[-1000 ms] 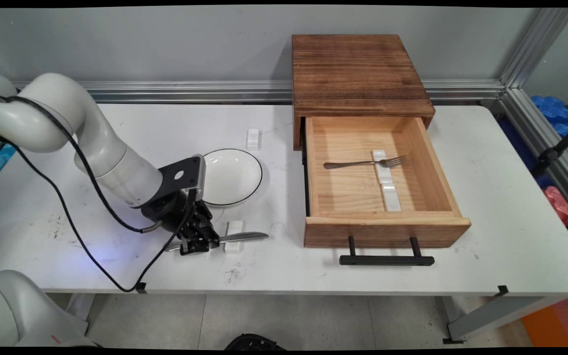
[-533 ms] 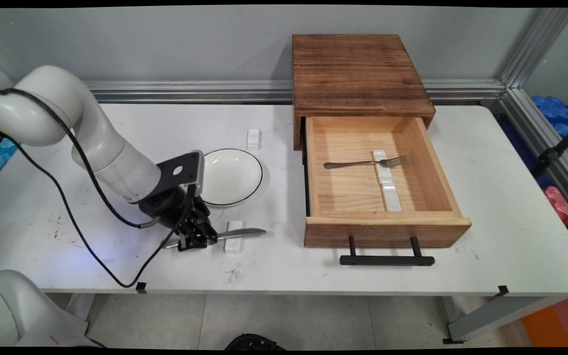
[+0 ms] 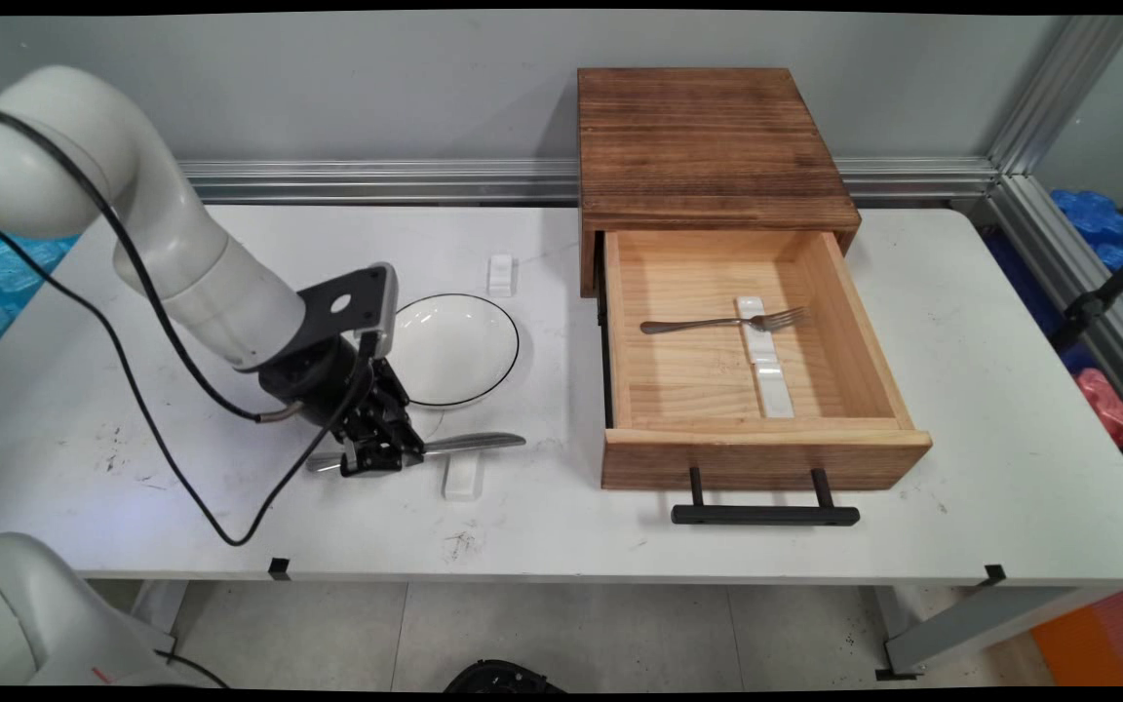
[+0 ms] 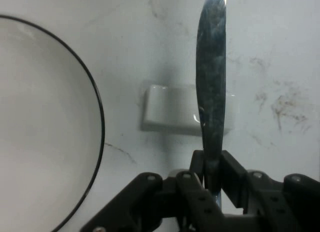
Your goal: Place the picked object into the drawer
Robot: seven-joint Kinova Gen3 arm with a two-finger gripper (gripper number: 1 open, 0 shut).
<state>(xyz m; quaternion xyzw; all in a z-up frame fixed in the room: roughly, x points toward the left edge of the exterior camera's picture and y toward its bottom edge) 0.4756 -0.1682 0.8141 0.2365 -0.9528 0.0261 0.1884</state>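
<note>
My gripper (image 3: 381, 456) is shut on a metal table knife (image 3: 469, 444), held level a little above the table with its blade pointing right. In the hand view the knife (image 4: 211, 92) runs up from between the fingers, over a small white cutlery rest (image 4: 172, 109). That rest (image 3: 462, 478) lies on the table just below the blade. A white plate with a black rim (image 3: 454, 349) sits right behind the gripper, and its edge (image 4: 95, 97) fills the left of the hand view.
A wooden box (image 3: 703, 146) stands at the back right with its drawer (image 3: 766, 453) pulled open. Inside lie a fork (image 3: 717, 323) and a long white rest (image 3: 766, 366). A second small white rest (image 3: 500, 273) sits behind the plate.
The gripper has risen with the knife, lifting it off the small white rest, which stays on the table. The arm has moved up and slightly left.
</note>
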